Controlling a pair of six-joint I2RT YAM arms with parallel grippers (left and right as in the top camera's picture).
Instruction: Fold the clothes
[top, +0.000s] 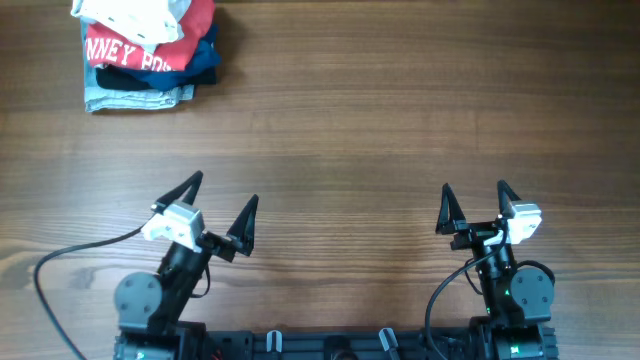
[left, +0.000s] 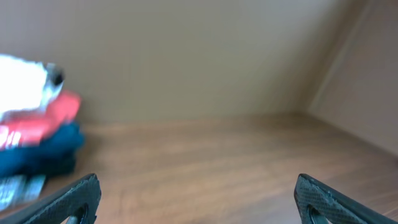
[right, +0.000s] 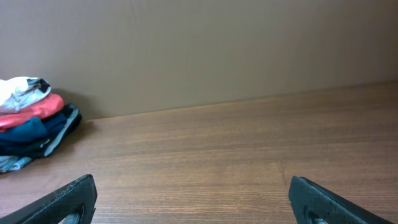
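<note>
The clothes, a crumpled white T-shirt (top: 130, 18), lie on top of a pile of garments at the table's far left corner. The shirt also shows at the left edge of the left wrist view (left: 22, 84) and the right wrist view (right: 22, 92). My left gripper (top: 225, 190) is open near the front left of the table, well short of the pile, with nothing between its fingers (left: 198, 183). Over at the front right, my right gripper (top: 474, 190) is open too, its jaws empty over bare wood (right: 193, 182).
Under the white shirt lie a red garment with white lettering (top: 180, 45), a navy one (top: 203, 62) and a pale blue one (top: 130, 98). A black cable (top: 80, 250) loops beside the left arm. A plain wall (right: 199, 50) stands behind the table.
</note>
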